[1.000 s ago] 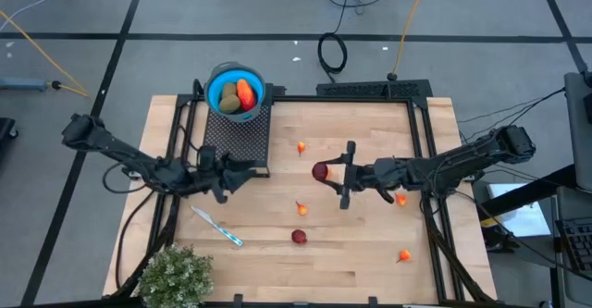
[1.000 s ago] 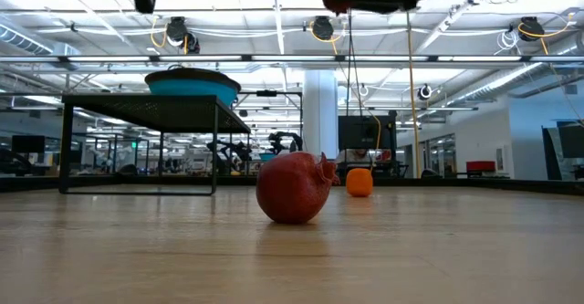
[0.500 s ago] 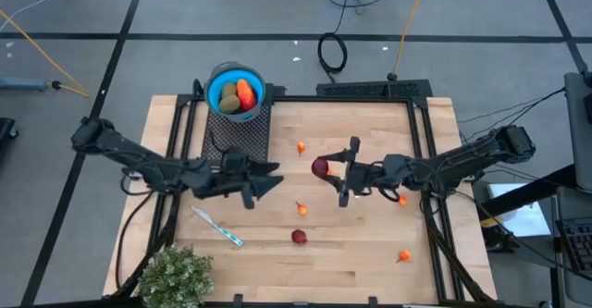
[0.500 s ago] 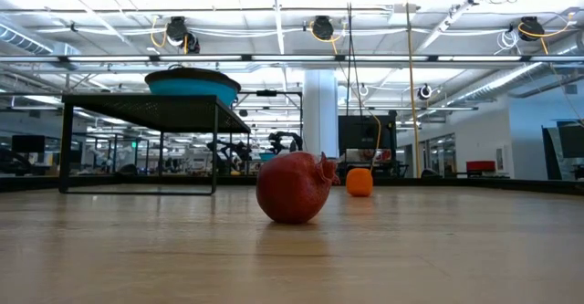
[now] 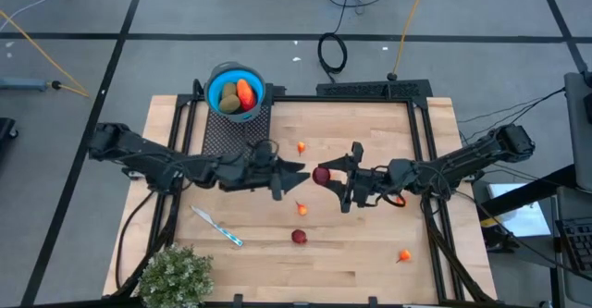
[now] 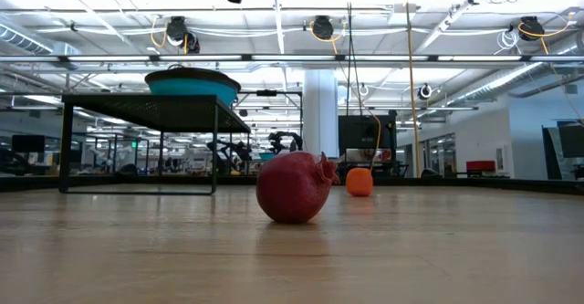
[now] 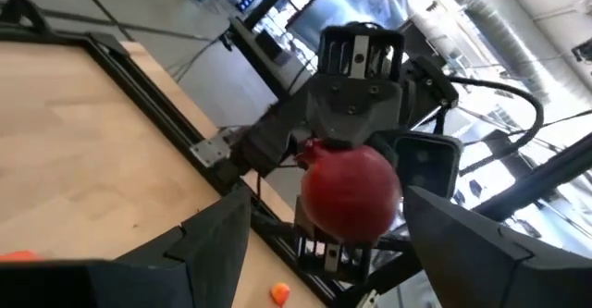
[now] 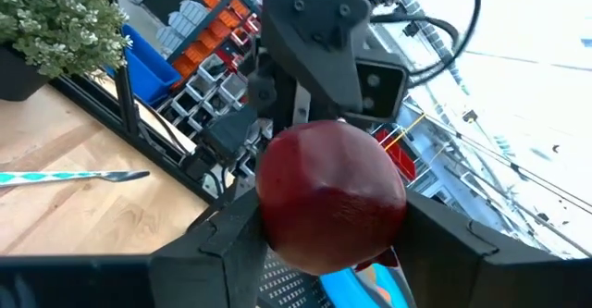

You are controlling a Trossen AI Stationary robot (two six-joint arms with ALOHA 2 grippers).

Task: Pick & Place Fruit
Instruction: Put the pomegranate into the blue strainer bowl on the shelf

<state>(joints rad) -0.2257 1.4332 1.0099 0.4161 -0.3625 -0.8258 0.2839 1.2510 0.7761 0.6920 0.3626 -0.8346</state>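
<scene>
Over the middle of the bench [image 5: 370, 252] the two arms meet tip to tip. The right gripper [image 5: 326, 175] pinches one dark red pomegranate-shaped fruit [image 5: 320, 174] between its fingers, held in the air; the right wrist view shows the same fruit [image 8: 330, 195] filling the gap between both pads. Facing it, the left gripper [image 5: 298, 178] hangs with its fingers spread wide and nothing in them — just beside the held fruit but apart from it, as the left wrist view confirms. On the bench surface lie five loose pieces: a small orange one [image 5: 302, 147] toward the far edge, another small orange-red one [image 5: 301, 208] below the grippers, one dark red round [image 5: 299, 237] nearer the near edge, an orange piece [image 5: 404, 255] toward the near right corner, and one orange piece [image 5: 400, 197] partly hidden under the right arm. In the low view the dark red round [image 6: 295, 187] sits in front with one orange ball [image 6: 359, 182] behind it. At the far left corner a blue bowl [image 5: 215, 79] rests on a black mesh stand [image 5: 242, 134]; it holds two olive-brown ovals [image 5: 228, 100] and one longer red-orange piece [image 5: 245, 92]. One blue-and-white stick [image 5: 217, 227] lies near the near left corner, next to one bushy green plant [image 5: 175, 275].
</scene>
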